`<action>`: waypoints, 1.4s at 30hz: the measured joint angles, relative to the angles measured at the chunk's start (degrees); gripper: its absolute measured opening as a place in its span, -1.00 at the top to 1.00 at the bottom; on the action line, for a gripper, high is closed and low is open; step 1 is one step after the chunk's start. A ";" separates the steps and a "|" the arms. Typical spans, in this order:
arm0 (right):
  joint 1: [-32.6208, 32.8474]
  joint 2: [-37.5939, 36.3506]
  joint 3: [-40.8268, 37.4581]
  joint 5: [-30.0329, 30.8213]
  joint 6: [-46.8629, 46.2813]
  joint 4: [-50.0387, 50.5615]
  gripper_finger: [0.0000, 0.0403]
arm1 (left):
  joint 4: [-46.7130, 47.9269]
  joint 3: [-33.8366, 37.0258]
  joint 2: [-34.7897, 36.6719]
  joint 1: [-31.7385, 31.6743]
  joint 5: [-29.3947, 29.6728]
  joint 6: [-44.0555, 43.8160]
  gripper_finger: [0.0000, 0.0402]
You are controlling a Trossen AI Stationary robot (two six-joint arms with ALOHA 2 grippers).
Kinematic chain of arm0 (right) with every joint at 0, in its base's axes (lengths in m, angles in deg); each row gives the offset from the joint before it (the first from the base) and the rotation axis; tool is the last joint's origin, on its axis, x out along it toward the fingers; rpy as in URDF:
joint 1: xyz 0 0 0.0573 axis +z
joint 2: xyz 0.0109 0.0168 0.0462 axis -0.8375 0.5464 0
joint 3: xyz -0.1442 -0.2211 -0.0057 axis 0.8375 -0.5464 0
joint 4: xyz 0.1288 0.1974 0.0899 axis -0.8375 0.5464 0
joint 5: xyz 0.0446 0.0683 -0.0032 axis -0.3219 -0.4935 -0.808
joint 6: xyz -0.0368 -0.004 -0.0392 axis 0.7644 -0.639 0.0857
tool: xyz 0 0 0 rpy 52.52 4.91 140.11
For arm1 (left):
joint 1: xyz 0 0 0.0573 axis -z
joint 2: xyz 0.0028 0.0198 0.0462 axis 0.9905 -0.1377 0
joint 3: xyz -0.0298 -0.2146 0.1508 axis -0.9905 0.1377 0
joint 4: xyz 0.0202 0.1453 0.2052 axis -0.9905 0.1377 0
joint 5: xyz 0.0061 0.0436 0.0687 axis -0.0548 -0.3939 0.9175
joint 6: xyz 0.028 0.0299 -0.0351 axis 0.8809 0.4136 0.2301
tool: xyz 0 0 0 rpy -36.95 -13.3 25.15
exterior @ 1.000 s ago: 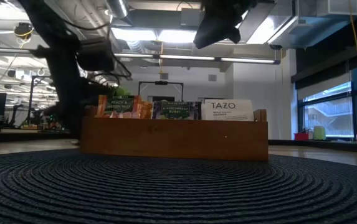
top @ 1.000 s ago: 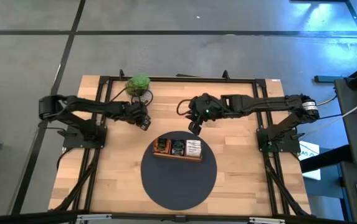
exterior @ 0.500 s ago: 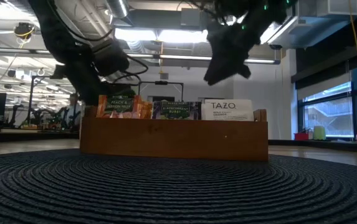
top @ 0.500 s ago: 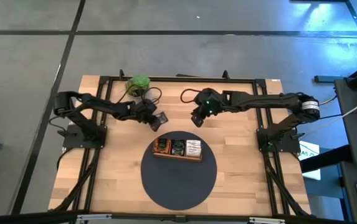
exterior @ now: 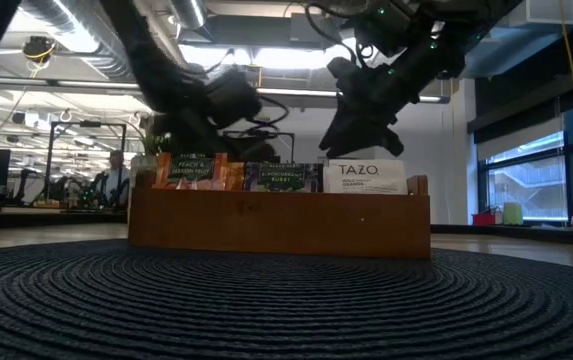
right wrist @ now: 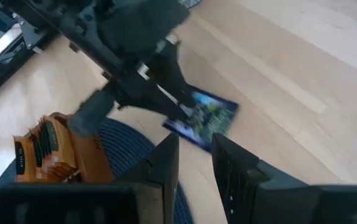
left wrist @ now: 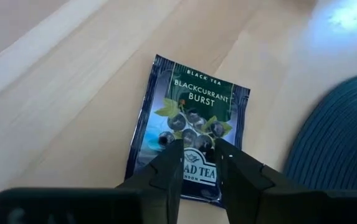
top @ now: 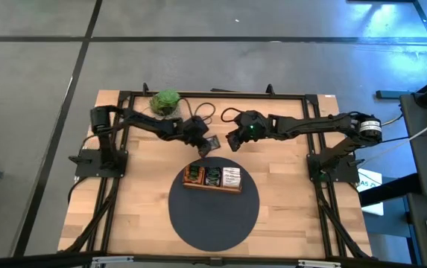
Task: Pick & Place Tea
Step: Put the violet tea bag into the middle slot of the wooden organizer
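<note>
Left gripper (left wrist: 200,163) dragging one dark blue tea packet (left wrist: 190,124), right gripper (right wrist: 194,158) empty, slightly apart, one tray (top: 212,186).

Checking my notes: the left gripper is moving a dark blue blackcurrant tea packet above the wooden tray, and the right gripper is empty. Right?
Not above the wooden three-part tray. The high view shows the left gripper dragging the dark blue blackcurrant tea packet over bare table beside the round dark mat. The right gripper is empty.
</note>
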 joint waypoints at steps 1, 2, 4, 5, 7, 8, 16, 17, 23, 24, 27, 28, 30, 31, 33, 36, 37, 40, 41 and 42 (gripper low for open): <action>0.00 0.00 -0.11 -0.04 -0.11 -0.05 0.52 | -0.03 -1.35 -1.19 0.27 -0.42 0.57 0.56; 0.01 0.00 -0.16 -0.04 0.01 0.44 0.52 | 0.00 -2.60 -2.26 0.55 -1.00 1.22 0.56; 0.00 0.00 -0.24 0.00 -0.30 1.86 0.52 | 0.01 -5.12 -4.72 1.17 -1.70 1.71 0.56; 0.00 0.10 -0.24 0.00 -1.79 2.25 0.52 | 0.12 -6.28 -5.72 1.45 -1.80 1.70 0.56; 0.00 0.30 -0.24 0.02 -4.62 3.37 0.52 | 0.97 -8.52 -7.41 1.91 -1.87 1.87 0.56; 0.00 0.42 -0.24 0.28 -5.16 4.79 0.52 | 1.09 -9.58 -8.23 2.14 -1.99 2.10 0.56; -1.43 3.65 -0.28 1.38 -7.50 13.72 0.21 | 1.70 -14.18 -10.06 3.23 -2.51 2.17 0.56; -1.69 4.09 -0.28 0.84 -7.50 13.81 0.13 | 1.88 -14.49 -10.12 3.26 -2.68 2.11 0.56; -2.95 8.37 -0.24 -1.10 -8.82 12.41 -0.34 | 1.96 -14.75 -10.14 3.31 -2.72 0.72 0.56; -2.98 9.13 -0.24 0.02 -7.88 12.36 -0.39 | 1.96 -14.75 -10.14 3.30 -2.73 0.72 0.56; -2.73 11.21 -0.24 0.01 -8.73 11.48 -0.50 | 1.81 -14.75 -10.14 3.30 -2.72 0.69 0.56; -2.56 12.01 -0.24 -0.41 -9.34 10.56 -0.52 | 1.79 -14.75 -10.14 3.32 -2.58 0.69 0.56; -2.45 13.50 -0.15 -2.01 -10.31 8.75 -0.53 | 1.75 -14.75 -10.12 3.32 -2.54 0.71 0.56; -2.51 14.18 -0.15 -3.22 -10.40 7.97 -0.53 | 1.73 -14.75 -10.12 3.32 -2.52 0.72 0.56; -2.59 15.13 -0.10 -4.69 -10.69 6.50 -0.54 | 1.70 -14.77 -10.12 3.30 -2.56 1.04 0.56; -2.66 15.56 0.02 -5.54 -11.82 5.73 -0.54 | 1.66 -14.77 -10.12 3.30 -2.52 1.15 0.56; -2.68 15.60 0.02 -6.18 -11.97 5.55 -0.54 | 1.66 -14.77 -10.12 3.30 -2.52 1.13 0.56; -2.80 15.77 0.00 -9.47 -13.68 4.20 -0.54 | 1.66 -14.79 -10.10 3.30 -2.34 1.13 0.56; -2.77 15.85 0.00 -10.41 -14.47 3.74 -0.54 | 1.60 -14.79 -10.10 3.30 -2.30 1.17 0.56; -2.67 15.89 0.00 -10.75 -15.06 3.51 -0.54 | 1.58 -14.79 -10.10 3.30 -2.28 1.29 0.56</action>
